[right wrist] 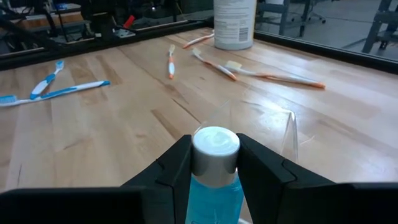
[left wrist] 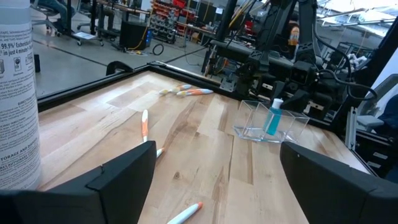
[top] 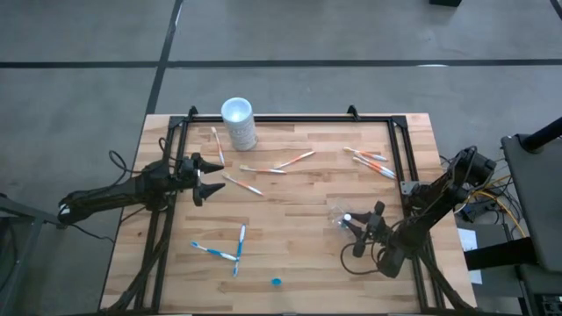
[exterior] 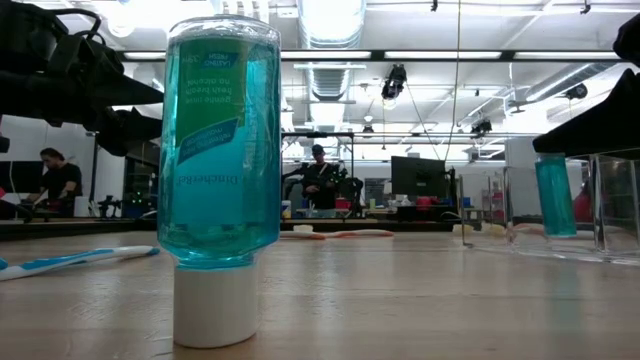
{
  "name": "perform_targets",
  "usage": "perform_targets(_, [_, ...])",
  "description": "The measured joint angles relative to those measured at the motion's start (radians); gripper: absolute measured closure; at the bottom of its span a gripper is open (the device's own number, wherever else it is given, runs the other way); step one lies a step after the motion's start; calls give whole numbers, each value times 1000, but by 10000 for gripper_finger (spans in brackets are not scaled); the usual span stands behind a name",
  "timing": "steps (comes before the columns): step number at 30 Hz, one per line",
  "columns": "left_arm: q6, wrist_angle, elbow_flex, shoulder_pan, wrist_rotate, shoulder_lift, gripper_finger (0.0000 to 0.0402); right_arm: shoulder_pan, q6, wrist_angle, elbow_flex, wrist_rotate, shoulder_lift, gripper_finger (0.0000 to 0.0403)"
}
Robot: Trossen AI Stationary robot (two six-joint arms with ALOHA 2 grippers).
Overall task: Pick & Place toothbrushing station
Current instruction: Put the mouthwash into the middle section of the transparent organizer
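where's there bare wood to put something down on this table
Bare wood: the middle and near strip, between the blue brushes, the blue cap and the right gripper at the clear cup. Crowded: the far side, with orange brushes by the white bottle.

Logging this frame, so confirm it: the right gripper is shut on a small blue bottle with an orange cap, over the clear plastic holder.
Not quite. The cap is white, not orange: the right wrist view shows the right gripper shut on the small blue bottle by its white cap, over the clear plastic holder.
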Motion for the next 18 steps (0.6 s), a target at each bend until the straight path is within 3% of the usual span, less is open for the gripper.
perform_targets(18, [0,0,0,0,0,0,53,-1,3,3,2,-88,-14,291])
